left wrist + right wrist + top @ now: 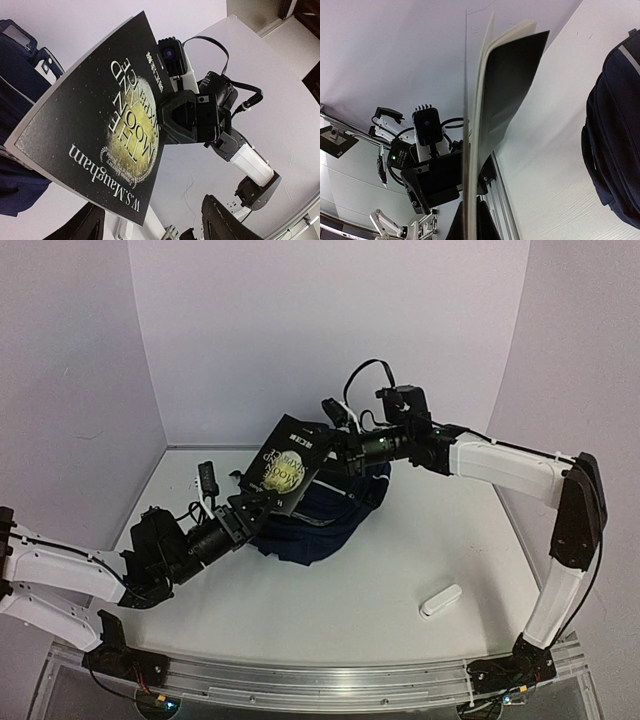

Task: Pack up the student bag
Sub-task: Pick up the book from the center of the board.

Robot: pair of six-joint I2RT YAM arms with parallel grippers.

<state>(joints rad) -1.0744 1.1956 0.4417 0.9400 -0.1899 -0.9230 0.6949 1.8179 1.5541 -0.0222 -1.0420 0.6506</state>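
A black paperback book [286,466] with a yellow moon on its cover hangs tilted over the student bag [325,520], a dark navy backpack lying mid-table. My right gripper [338,447] is shut on the book's far edge; the right wrist view shows the book [485,115] edge-on between its fingers [457,225]. From the front left, my left gripper [258,503] stands open at the book's lower end. In the left wrist view the book's bottom corner [135,210] sits between the spread fingers [227,222], touching neither. The bag [22,65] shows behind the book.
A small white oblong object [440,600] lies on the table at the front right. White walls close the table on three sides.
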